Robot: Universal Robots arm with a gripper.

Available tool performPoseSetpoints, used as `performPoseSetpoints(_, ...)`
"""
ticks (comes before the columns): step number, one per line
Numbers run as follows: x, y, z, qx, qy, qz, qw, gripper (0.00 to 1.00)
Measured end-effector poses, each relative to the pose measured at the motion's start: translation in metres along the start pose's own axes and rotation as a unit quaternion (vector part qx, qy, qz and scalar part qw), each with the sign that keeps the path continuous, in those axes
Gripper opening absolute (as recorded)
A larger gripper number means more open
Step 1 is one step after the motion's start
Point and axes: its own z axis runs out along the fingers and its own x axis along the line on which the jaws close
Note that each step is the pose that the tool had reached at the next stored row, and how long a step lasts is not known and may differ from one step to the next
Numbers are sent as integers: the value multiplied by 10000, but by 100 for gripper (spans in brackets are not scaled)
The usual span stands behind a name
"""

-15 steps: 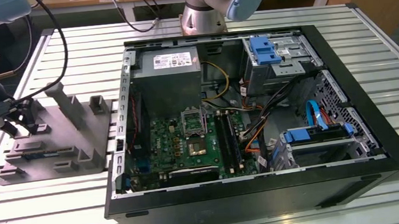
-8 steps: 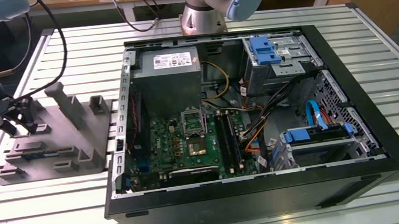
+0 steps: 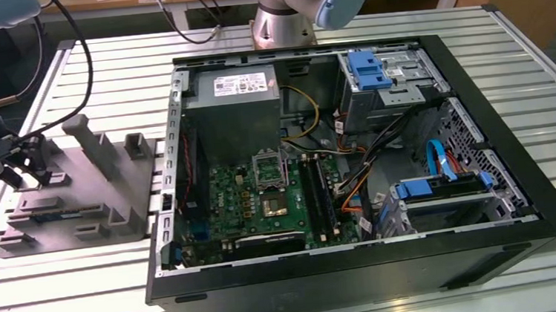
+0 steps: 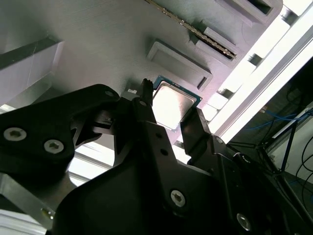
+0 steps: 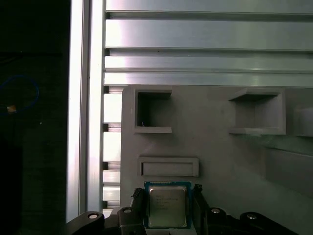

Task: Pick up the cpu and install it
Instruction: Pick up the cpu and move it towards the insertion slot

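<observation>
Cpu (image 5: pixel 167 208) on grey fixture (image 5: pixel 220 147) sits within the gripper (image 5: pixel 168 196); whether pinched, I cannot tell.

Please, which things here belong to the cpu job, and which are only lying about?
Belong: small square silvery cpu, at the grey moulded holder tray; black gripper straddling it; dark metal-framed socket in the open black computer case.
Lying about: grey metal box with white label; blue plastic drive bracket; blue cable.
</observation>
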Motion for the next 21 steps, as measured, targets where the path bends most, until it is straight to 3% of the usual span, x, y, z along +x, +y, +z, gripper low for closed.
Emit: performPoseSetpoints(21, -1, 2, -63, 1, 1, 0, 10000, 47)
